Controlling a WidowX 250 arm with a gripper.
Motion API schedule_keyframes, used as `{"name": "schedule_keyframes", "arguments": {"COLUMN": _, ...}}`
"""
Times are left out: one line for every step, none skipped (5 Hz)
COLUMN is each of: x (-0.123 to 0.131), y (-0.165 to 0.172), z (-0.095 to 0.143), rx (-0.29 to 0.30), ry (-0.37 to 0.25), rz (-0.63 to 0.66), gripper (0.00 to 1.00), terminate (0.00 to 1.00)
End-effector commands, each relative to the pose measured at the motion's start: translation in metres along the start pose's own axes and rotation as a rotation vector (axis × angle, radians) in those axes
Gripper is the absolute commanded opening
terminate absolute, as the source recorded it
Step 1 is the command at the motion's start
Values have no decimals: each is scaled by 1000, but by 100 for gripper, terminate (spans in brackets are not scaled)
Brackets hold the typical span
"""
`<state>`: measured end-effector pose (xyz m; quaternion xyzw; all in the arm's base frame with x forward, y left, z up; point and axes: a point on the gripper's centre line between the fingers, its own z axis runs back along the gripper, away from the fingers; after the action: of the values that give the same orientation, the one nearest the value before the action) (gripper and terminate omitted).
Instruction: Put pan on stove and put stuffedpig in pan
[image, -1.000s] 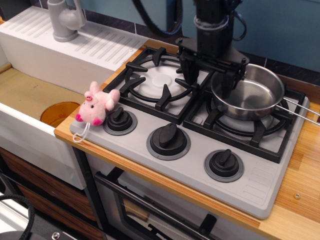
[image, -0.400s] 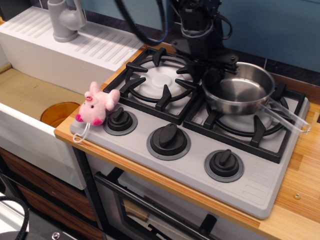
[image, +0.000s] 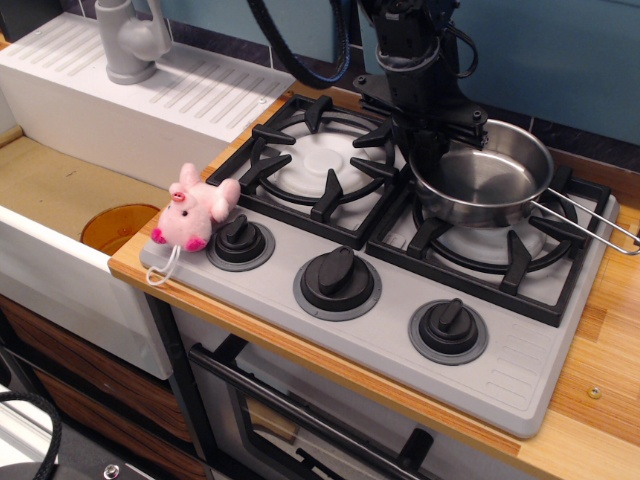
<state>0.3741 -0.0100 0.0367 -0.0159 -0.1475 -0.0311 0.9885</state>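
The shiny steel pan (image: 495, 178) is over the right burner grate of the grey stove (image: 385, 345), its wire handle pointing right past the stove's edge. My gripper (image: 428, 150) comes down from above and is shut on the pan's left rim, between the two burners. The pan looks held slightly tilted; I cannot tell whether it rests on the grate. The pink stuffedpig (image: 192, 210) lies on the stove's front left corner next to the left knob, its white loop tag hanging over the edge. The pan is empty.
A white sink unit (image: 60, 275) with a grey faucet (image: 130, 40) and an orange bowl in it stands left of the stove. Three black knobs (image: 337, 280) line the front. The wooden counter (image: 605, 350) borders the right side. The left burner (image: 320, 160) holds nothing.
My gripper went from wide open astride the pan's left rim to shut on it. The pan shifted left with the handle swinging, then came back slightly right. The pig has not moved.
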Motion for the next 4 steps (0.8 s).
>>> {"name": "schedule_keyframes", "arguments": {"x": 5, "y": -2, "z": 64, "rx": 127, "ry": 124, "rz": 35, "gripper": 0, "terminate": 0}}
{"name": "schedule_keyframes", "arguments": {"x": 12, "y": -1, "z": 91, "rx": 171, "ry": 163, "rz": 47, "gripper": 0, "terminate": 0}}
{"name": "schedule_keyframes", "arguments": {"x": 32, "y": 25, "z": 102, "rx": 213, "ry": 159, "rz": -1, "gripper": 0, "terminate": 0}}
{"name": "schedule_keyframes", "arguments": {"x": 48, "y": 54, "z": 105, "rx": 223, "ry": 158, "rz": -61, "gripper": 0, "terminate": 0}}
